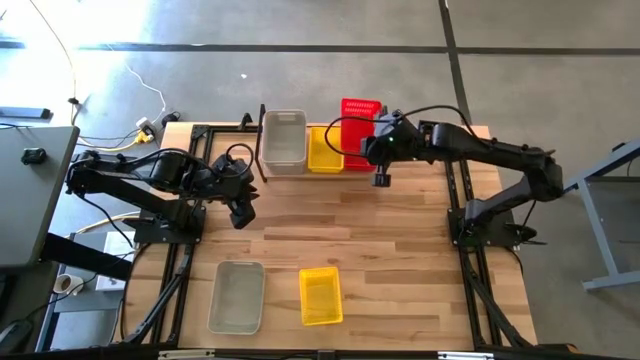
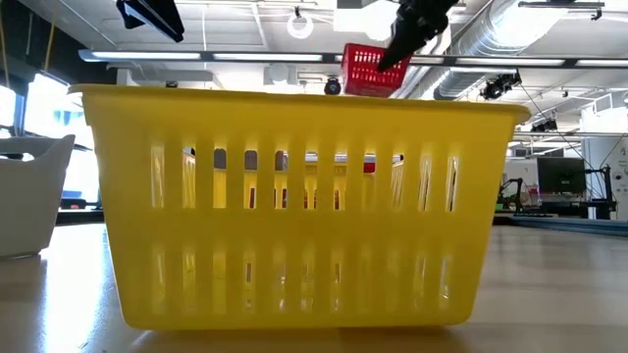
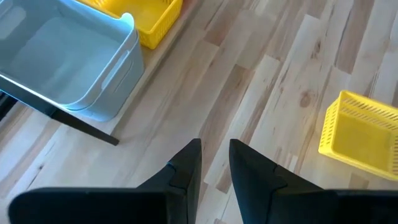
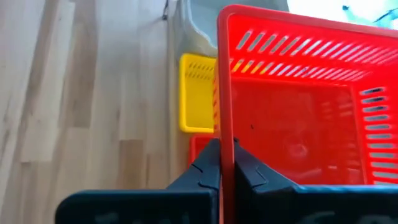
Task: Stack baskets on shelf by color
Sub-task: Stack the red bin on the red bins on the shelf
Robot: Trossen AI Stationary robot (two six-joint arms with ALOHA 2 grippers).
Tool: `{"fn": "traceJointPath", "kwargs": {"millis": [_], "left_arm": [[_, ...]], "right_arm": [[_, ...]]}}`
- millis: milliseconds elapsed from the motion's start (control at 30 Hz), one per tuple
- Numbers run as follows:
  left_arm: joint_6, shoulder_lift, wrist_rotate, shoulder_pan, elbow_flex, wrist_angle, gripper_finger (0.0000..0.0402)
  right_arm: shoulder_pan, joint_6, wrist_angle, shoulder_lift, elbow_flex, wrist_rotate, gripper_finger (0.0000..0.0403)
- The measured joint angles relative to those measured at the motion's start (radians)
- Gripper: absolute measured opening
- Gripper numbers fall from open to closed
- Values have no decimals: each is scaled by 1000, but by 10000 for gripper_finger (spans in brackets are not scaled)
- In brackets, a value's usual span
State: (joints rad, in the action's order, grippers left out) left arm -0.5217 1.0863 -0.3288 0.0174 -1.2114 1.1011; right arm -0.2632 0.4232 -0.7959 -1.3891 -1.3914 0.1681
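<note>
My right gripper [image 1: 373,142] is shut on a red basket [image 1: 358,118], held in the air over the shelf's [image 1: 262,165] right end. On the shelf stand a grey-white basket [image 1: 283,140] and a yellow basket [image 1: 325,150]; another red one [image 4: 199,148] shows under the lifted one. A grey-white basket [image 1: 237,295] and a yellow basket [image 1: 320,295] rest on their bases near the table's front edge. My left gripper [image 3: 214,146] hovers open over bare wood at the table's left [image 1: 242,212]. My right gripper pinches one upright wall of the red basket at its rim [image 4: 225,152], one finger inside the basket and one outside. The fingers slant down onto it from the table's right side. The basket is lifted clear and tilted [image 2: 368,71], above the shelf.
Black arm-mount frames run along both sides of the table [image 1: 185,260] [image 1: 470,260]. Bare wood lies between the shelf and the two near baskets. In the low view the near yellow basket [image 2: 294,206] fills most of the picture.
</note>
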Motion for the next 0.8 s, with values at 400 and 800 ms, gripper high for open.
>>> {"fn": "traceJointPath", "kwargs": {"millis": [400, 800], "left_arm": [[-1, 0, 0, 0, 0, 0, 74], [1, 0, -27, 0, 0, 0, 74]], "right_arm": [[-99, -1, -71, -116, 0, -96, 0], [-130, -4, -98, -189, 0, -94, 0]]}}
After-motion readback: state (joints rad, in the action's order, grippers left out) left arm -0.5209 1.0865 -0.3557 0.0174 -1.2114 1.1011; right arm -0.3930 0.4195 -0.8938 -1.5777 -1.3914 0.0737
